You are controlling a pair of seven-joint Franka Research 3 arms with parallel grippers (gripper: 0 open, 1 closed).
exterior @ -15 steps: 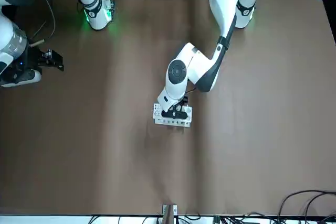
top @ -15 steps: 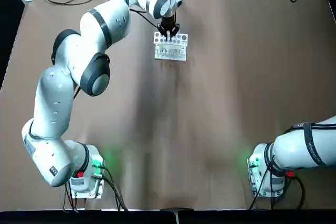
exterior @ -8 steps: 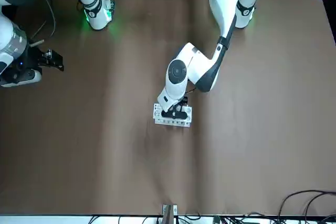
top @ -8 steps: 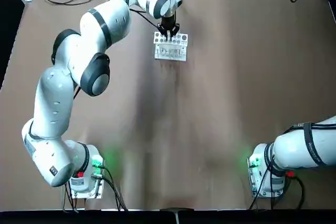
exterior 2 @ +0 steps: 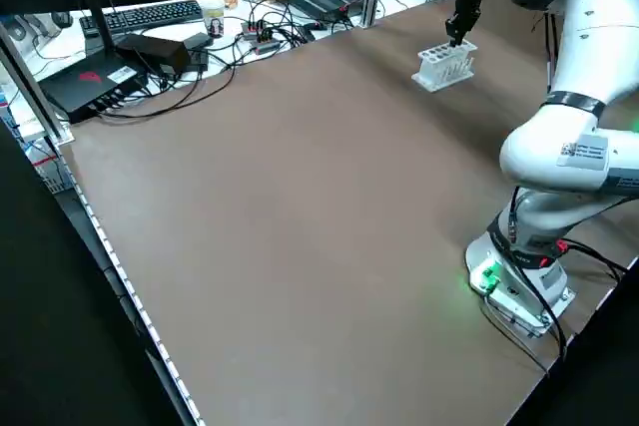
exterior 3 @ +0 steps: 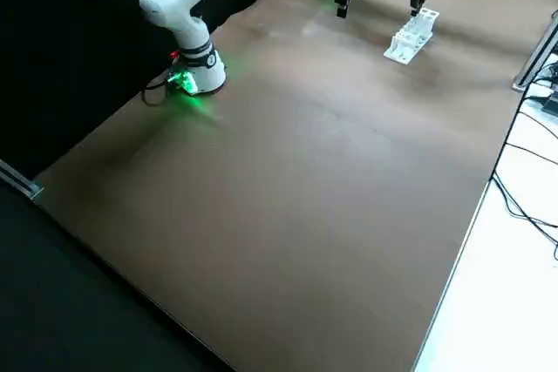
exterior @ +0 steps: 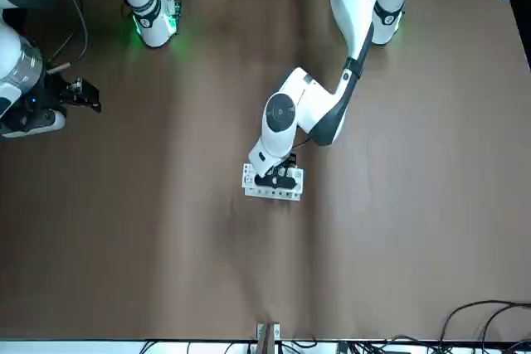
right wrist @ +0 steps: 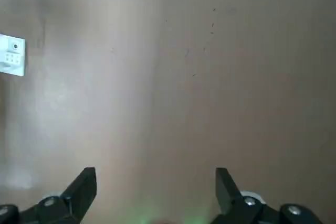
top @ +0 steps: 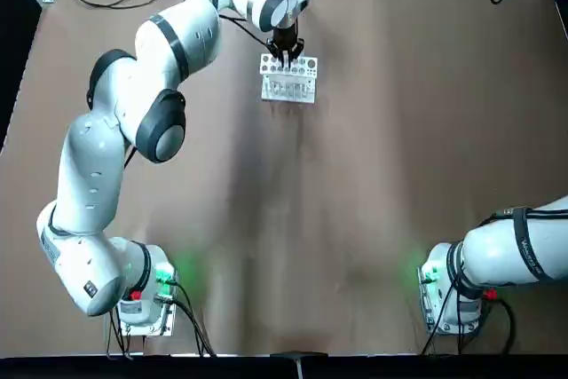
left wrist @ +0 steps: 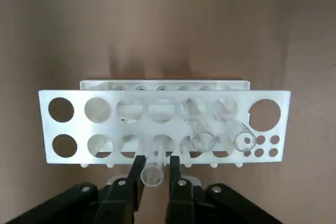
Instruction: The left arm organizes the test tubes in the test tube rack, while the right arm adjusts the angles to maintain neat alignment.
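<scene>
Top: rack point(top: 288, 78) far across the tabletop point(top: 355, 201), left gripper point(top: 285, 55) directly above it. Left wrist: jaws gripping one tube point(left wrist: 154, 171) over a near-row hole, probably for seating upright. Right wrist: right gripper point(right wrist: 152, 184) parked wide open, far from the rack.

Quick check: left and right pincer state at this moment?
Left pincer: shut on a test tube, directly over the test tube rack.
Right pincer: open, holding nothing, off to the side away from the rack.
</scene>
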